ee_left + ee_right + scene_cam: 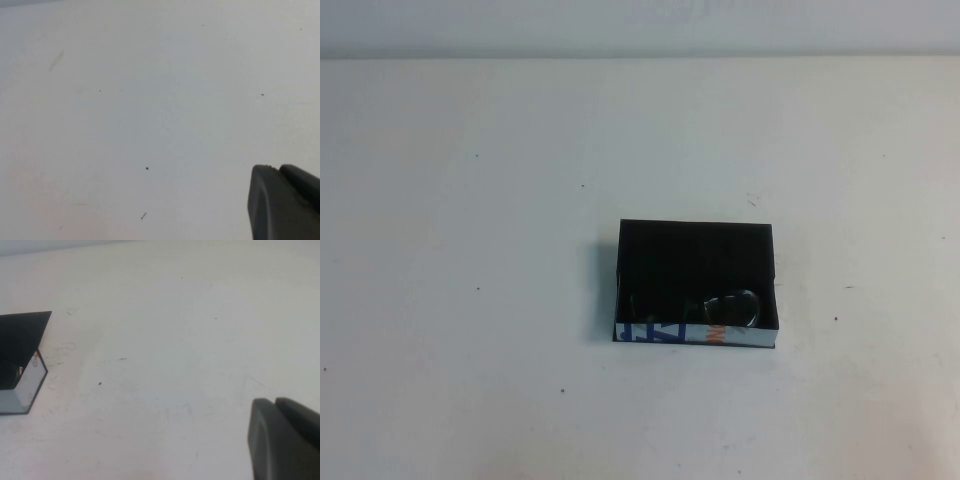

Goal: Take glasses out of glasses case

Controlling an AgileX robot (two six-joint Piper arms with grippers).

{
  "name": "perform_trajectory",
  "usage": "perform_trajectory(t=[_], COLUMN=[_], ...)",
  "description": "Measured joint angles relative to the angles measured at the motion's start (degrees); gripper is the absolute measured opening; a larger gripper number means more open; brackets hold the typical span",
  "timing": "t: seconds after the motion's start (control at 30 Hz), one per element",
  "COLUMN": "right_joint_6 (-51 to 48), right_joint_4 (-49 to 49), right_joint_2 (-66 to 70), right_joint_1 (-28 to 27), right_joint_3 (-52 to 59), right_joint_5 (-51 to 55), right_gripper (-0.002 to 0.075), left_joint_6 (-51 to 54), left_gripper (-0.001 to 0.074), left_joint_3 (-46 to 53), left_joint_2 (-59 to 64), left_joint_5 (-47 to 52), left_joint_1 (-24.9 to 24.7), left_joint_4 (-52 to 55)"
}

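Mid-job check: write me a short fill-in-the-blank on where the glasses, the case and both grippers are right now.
1. The glasses lie ____ the glasses case.
2. The case's one white side wall carries ____ lettering.
3. The high view shows ____ of the two arms.
4. Only the ____ wrist view shows the case; the right gripper and the left gripper each hang above the bare table.

Missing words: inside; blue; neither; right
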Motion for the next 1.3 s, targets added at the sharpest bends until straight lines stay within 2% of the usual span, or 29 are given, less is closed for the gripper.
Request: perform_trajectory(t=[0.47,0.63,0.7,0.8,0.97,1.17,1.3], right_joint_6=[0.0,0.0,0.0,0.0,0.0,0.0,-2.84], right_joint_4=[0.47,1.61,2.11,2.44,2.06,2.69,5.42], right_joint_2=[0.0,0.0,0.0,0.0,0.46,7.54,13.1], right_joint_1=[0.0,0.0,0.0,0.0,0.0,0.0,0.0], right_joint_3=[0.0,0.0,-2.23,-9.39,-23.75,-30.48,-30.48], right_joint_5=[-0.27,-7.5,-7.36,-2.16,14.06,18.77,15.26], right_gripper=[-0.0018,-0.0018,-0.0018,-0.0018,-0.0018,-0.0018,-0.0018], left_joint_6=[0.0,0.0,0.0,0.0,0.0,0.0,0.0], left_gripper=[-0.0005,-0.0004,-0.0004,-0.0004,-0.0005,-0.0004,-0.0004], left_joint_3=[0.0,0.0,0.0,0.0,0.0,0.0,0.0], left_joint_2=[0.0,0.0,0.0,0.0,0.0,0.0,0.0], left_joint_5=[0.0,0.0,0.0,0.0,0.0,0.0,0.0], left_joint_1=[0.0,0.0,0.0,0.0,0.0,0.0,0.0], left_joint_4=[0.0,0.0,0.0,0.0,0.0,0.0,0.0])
